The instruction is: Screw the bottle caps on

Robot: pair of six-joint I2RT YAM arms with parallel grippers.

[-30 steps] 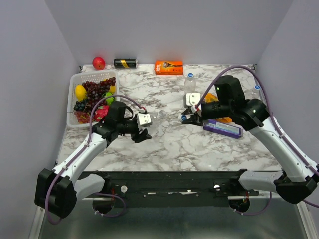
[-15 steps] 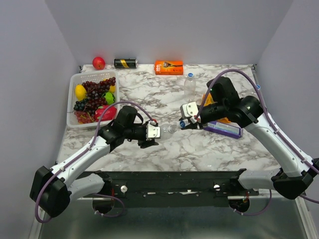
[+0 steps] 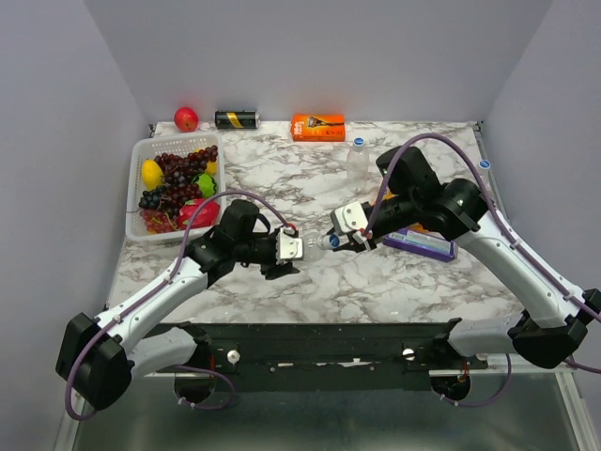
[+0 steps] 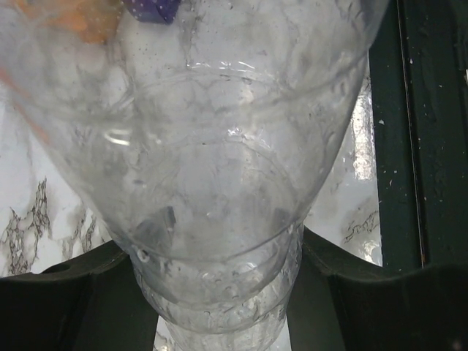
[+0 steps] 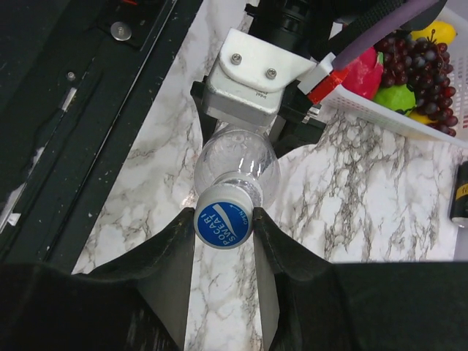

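My left gripper [image 3: 299, 247] is shut on a clear bottle [image 3: 311, 243] and holds it sideways above the table, neck pointing right. In the left wrist view the bottle [image 4: 219, 168] fills the frame between my fingers [image 4: 66, 292]. My right gripper [image 3: 331, 240] is shut on a blue cap [image 3: 325, 241] with a white rim. In the right wrist view the cap [image 5: 224, 224] sits against the mouth of the bottle [image 5: 235, 164], between my fingertips [image 5: 172, 245]. A second bottle [image 3: 358, 160], capped, stands at the back. Another blue cap [image 3: 485, 164] shows at the right edge, behind my right arm.
A white basket [image 3: 141, 150] of fruit stands at the left and also shows in the right wrist view [image 5: 398, 124]. A red apple [image 3: 186, 118], a black-and-gold can [image 3: 237, 119] and an orange box [image 3: 317, 126] line the back wall. A purple box [image 3: 420, 243] lies under my right arm.
Both arms have moved toward the middle. The left brought the bottle right and forward; the right brought the cap left, up to the bottle's neck.
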